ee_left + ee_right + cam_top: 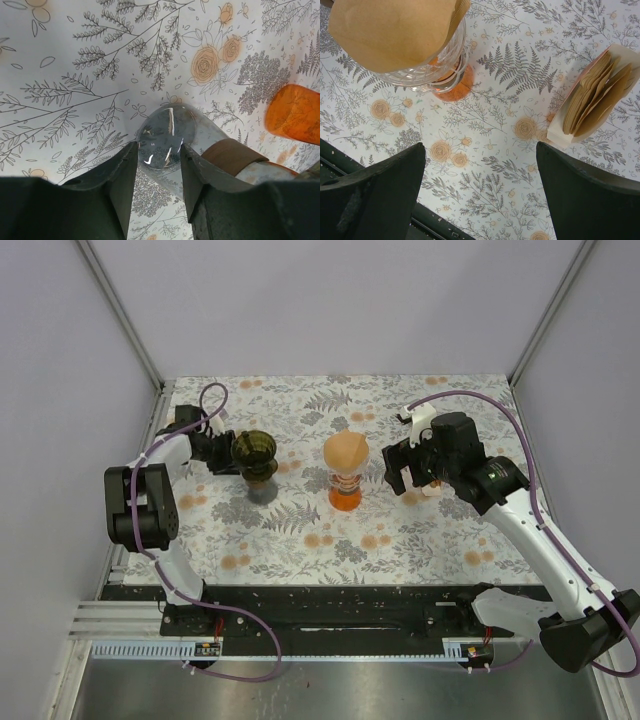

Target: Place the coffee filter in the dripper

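Note:
A brown paper coffee filter (346,448) sits on top of a clear glass dripper (427,70) that stands on an orange carafe (345,495) at mid table. In the right wrist view the filter (390,30) covers the dripper's mouth and rises above its rim. My right gripper (400,468) hangs to the right of the dripper, open wide and empty (480,147). My left gripper (222,452) is part shut beside a grey glass carafe (162,135) that carries a dark olive dripper (254,449).
A white holder with a stack of spare brown filters (590,97) stands right of the orange carafe, mostly hidden under my right gripper in the top view. The grey carafe has a brown collar (232,155). The orange carafe (295,115) shows in the left wrist view.

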Tool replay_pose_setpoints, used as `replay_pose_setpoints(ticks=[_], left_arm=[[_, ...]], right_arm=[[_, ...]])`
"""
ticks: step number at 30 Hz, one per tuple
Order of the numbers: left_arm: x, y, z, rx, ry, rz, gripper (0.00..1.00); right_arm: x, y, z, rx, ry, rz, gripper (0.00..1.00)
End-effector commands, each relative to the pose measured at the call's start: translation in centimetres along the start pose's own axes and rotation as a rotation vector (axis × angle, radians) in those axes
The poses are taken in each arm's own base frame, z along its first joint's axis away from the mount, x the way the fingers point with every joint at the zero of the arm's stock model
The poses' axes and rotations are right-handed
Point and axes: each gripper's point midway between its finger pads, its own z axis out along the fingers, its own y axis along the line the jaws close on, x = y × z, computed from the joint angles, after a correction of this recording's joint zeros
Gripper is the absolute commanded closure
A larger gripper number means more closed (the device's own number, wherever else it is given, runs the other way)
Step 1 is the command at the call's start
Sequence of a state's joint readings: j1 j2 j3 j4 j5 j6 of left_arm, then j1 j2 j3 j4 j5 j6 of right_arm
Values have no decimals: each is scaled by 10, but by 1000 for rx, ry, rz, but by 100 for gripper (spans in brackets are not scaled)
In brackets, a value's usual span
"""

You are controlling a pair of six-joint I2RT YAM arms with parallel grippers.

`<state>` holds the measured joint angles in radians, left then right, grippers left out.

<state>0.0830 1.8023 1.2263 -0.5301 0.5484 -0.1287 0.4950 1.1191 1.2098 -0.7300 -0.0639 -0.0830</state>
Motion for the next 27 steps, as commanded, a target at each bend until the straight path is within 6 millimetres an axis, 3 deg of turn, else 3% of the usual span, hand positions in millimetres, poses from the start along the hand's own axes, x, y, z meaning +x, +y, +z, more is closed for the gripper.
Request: replay_pose_setpoints(ticks=[1,17,22,27], left_arm=[[16,-11,-3,61,37,10,57],[64,-47,13,139,175,77,57],[61,-40,5,78,159,78,58],[36,-23,-22,-28,55,72,57]], right_arm=[[-10,-2,-5,8,-44,-16,1],[-10,-3,-6,10,-47,-14,1],[-11,-2,-7,11,-51,-17,1],[-12,-3,-9,11,-58,-16,1]])
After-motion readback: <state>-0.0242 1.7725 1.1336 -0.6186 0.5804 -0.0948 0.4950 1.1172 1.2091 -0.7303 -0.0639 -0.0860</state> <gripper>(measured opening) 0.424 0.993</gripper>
